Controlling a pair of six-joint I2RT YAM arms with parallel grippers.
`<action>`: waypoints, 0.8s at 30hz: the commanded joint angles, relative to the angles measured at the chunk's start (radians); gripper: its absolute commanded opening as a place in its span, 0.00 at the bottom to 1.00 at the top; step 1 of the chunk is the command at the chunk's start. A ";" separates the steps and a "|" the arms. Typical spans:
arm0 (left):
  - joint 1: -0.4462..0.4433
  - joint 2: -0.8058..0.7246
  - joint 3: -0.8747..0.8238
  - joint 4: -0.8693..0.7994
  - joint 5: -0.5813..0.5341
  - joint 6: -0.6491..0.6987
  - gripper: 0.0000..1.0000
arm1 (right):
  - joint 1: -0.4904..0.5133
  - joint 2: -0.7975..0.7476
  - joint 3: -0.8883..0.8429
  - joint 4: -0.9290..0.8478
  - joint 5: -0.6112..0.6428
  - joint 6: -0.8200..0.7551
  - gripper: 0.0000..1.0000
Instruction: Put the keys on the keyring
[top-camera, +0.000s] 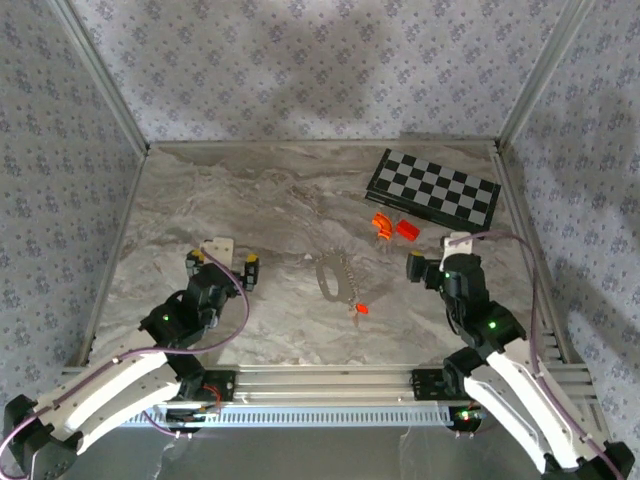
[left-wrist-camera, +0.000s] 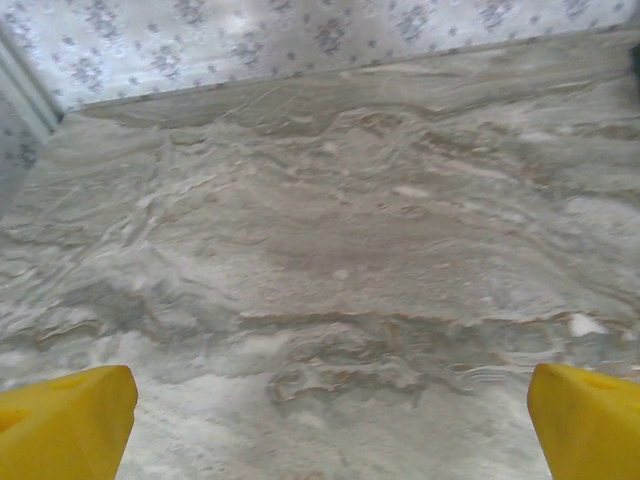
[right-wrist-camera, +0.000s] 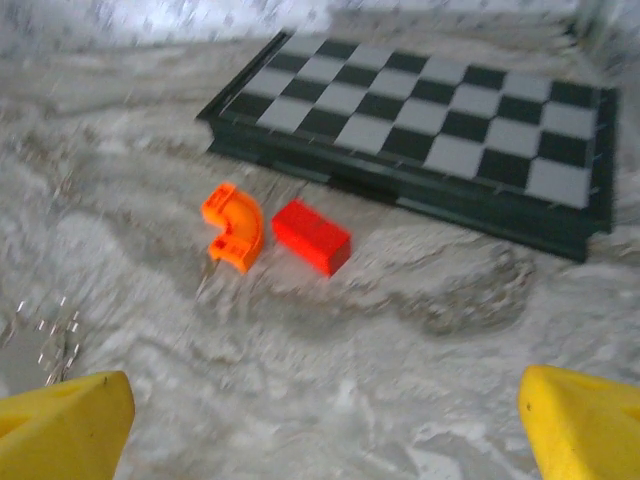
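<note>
- keys (top-camera: 360, 308): tiny metal piece with a red tag, flat on the table (top-camera: 250, 200), near-centre, slightly right of middle in the top view.
- keyring (top-camera: 335, 277): pale coiled cord loop lying flat just beyond and left of the keys. Its near end is right by the red tag; can't tell whether they touch. Neither gripper is touching either item.
- right wrist view: a few blurred shiny glints at the left edge, likely the keyring (right-wrist-camera: 55, 335), too smeared to be sure.
- curved orange block (top-camera: 380, 225) (right-wrist-camera: 232, 228) and red block (top-camera: 406, 229) (right-wrist-camera: 312, 236): side by side, small gap between them, farther back and right of the keyring.
- checkerboard (top-camera: 433, 187) (right-wrist-camera: 420, 120): flat, dark-rimmed, just behind the two blocks, far right of the table.
- right gripper (top-camera: 435, 255) (right-wrist-camera: 320, 430): right of the keyring, high over the table, yellow fingertips (right-wrist-camera: 60, 425) spread wide, nothing between them, facing the blocks and the board.
- left gripper (top-camera: 223, 262) (left-wrist-camera: 325, 430): left of the keyring, well apart from it, fingertips (left-wrist-camera: 65, 420) spread wide, only bare marbled table (left-wrist-camera: 330, 250) between them.
- patterned walls (top-camera: 300, 60) enclose the table on three sides.
</note>
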 joint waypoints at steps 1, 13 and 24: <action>0.030 0.003 0.002 0.055 -0.110 0.053 1.00 | -0.047 -0.041 -0.039 0.081 0.065 -0.034 1.00; 0.189 0.156 -0.089 0.354 -0.114 0.132 1.00 | -0.172 -0.032 -0.219 0.310 0.091 -0.181 1.00; 0.334 0.237 -0.129 0.519 -0.013 0.211 1.00 | -0.282 0.083 -0.336 0.537 -0.004 -0.152 1.00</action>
